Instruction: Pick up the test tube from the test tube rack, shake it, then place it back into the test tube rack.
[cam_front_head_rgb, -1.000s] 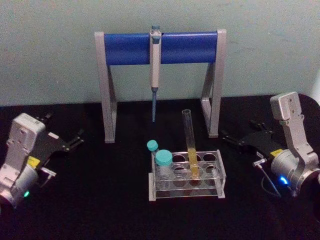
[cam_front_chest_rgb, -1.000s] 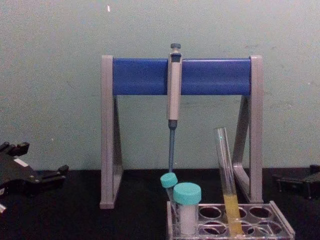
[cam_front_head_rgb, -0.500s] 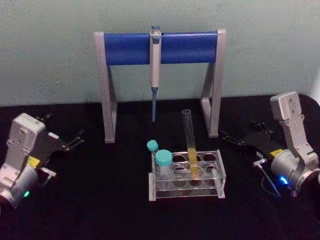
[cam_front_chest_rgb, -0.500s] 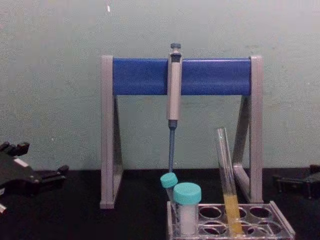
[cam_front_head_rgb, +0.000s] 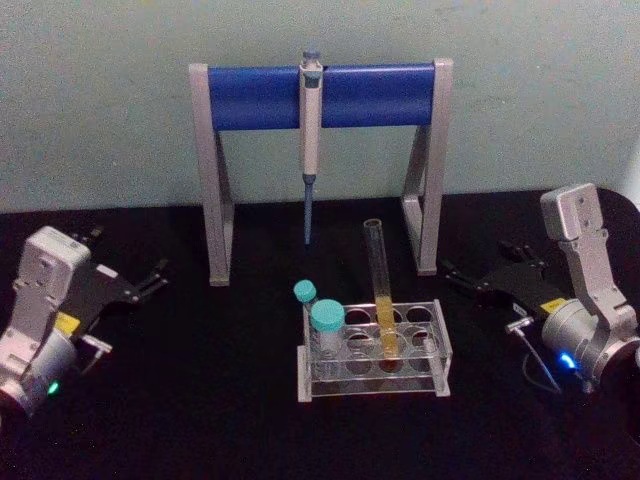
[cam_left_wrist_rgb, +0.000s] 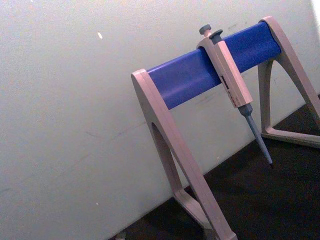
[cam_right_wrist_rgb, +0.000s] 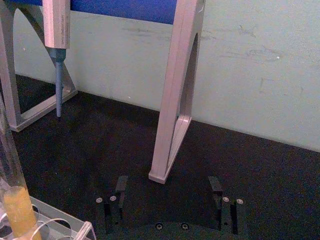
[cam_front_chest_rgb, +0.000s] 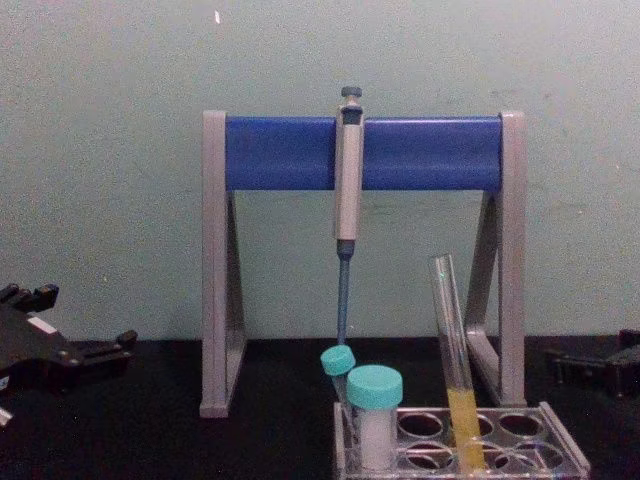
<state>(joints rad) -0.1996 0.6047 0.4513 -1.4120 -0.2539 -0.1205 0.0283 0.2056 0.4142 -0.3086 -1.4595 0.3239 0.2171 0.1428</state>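
A: Biggest thing here?
B: A black desk (cam_front_head_rgb: 220, 400). Next, a grey-and-blue pipette stand (cam_front_head_rgb: 260, 97) at the back edge of the desk, close to the wall.

A: And the claws?
B: The left gripper (cam_front_head_rgb: 128, 252) by the left edge of the desk, low down, with fingers spread apart and nothing in them. The right gripper (cam_front_head_rgb: 478, 262) by the right edge, fingers wide apart too, nothing between them. Both well apart from the rack.

A: Which rack?
B: The test tube rack (cam_front_head_rgb: 440, 345), clear and low, near the middle of the desk, in front of the stand.

A: Then?
B: A pipette (cam_front_head_rgb: 311, 110) on the blue bar, tip down.

A: And the test tube (cam_front_head_rgb: 379, 270)?
B: In a middle hole of the rack, a little tilted, far taller than the rack, with yellow-orange liquid at the bottom.

A: Smaller things?
B: A white vial (cam_front_head_rgb: 327, 320) with a teal cap at the rack's left end. Just behind it, a slim teal-capped tube (cam_front_head_rgb: 305, 292).
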